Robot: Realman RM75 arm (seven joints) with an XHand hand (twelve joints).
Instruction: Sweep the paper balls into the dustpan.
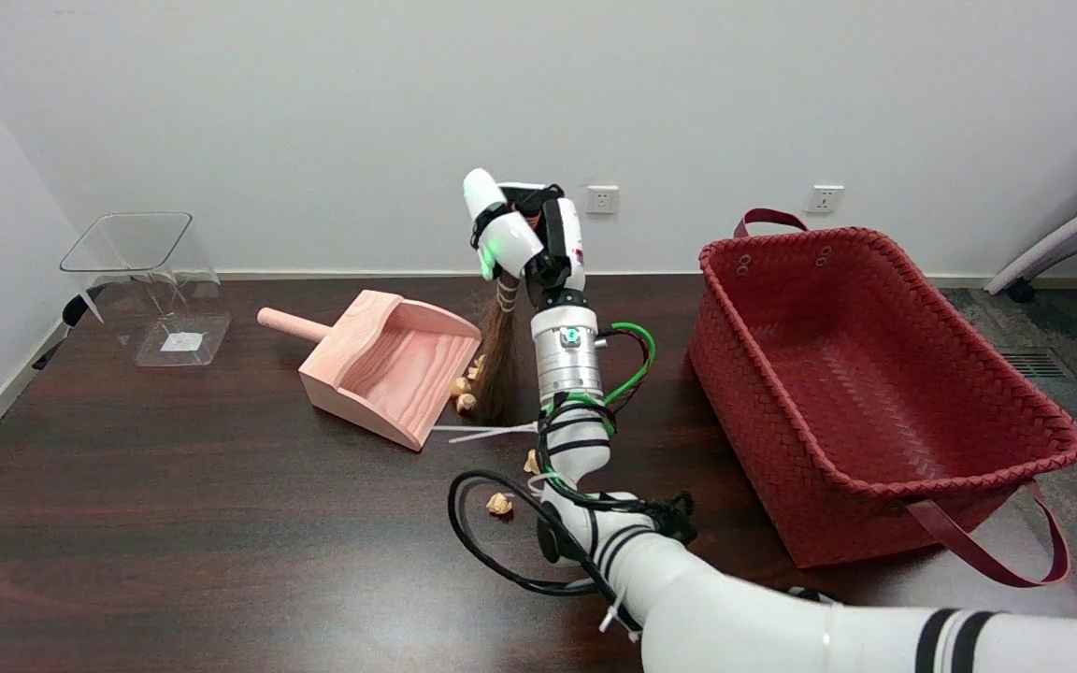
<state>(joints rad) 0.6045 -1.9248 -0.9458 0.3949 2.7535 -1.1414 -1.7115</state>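
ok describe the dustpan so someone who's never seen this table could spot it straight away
On the dark wooden table, look left of the big red woven basket. The dustpan is the pale pink wooden scoop with a round peg handle, lying between the clear plastic container and the small broom.

White wall (314, 112), dark table (174, 523)

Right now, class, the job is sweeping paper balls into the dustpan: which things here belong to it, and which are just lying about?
Job: robot hand, brush, paper balls, dustpan.
Lying about: red basket, clear container.
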